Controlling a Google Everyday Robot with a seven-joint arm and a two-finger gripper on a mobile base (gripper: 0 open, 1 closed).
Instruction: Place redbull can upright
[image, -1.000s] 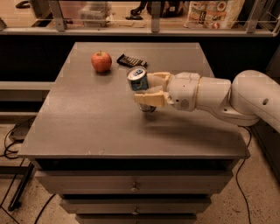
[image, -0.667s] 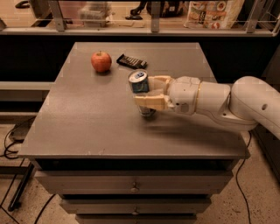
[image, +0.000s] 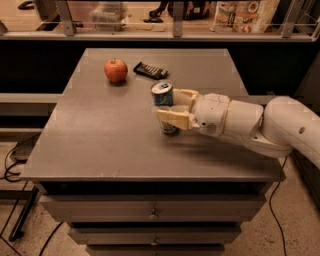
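Observation:
The redbull can (image: 162, 95), blue and silver with its silver top showing, stands nearly upright near the middle of the grey table (image: 100, 130). Its base touches or is very close to the tabletop. My gripper (image: 169, 107) reaches in from the right on a white arm and is opening around the can, with one cream finger (image: 172, 118) in front of its lower body and the other behind it. The can's middle is hidden by the front finger.
A red apple (image: 116, 70) sits at the back left of the table. A dark candy bar (image: 150, 70) lies just right of it, behind the can. Drawers sit under the tabletop. A shelf with packages runs along the back.
The gripper and can have barely moved; the can has shifted very slightly lower and sits near the same spot, now being released.

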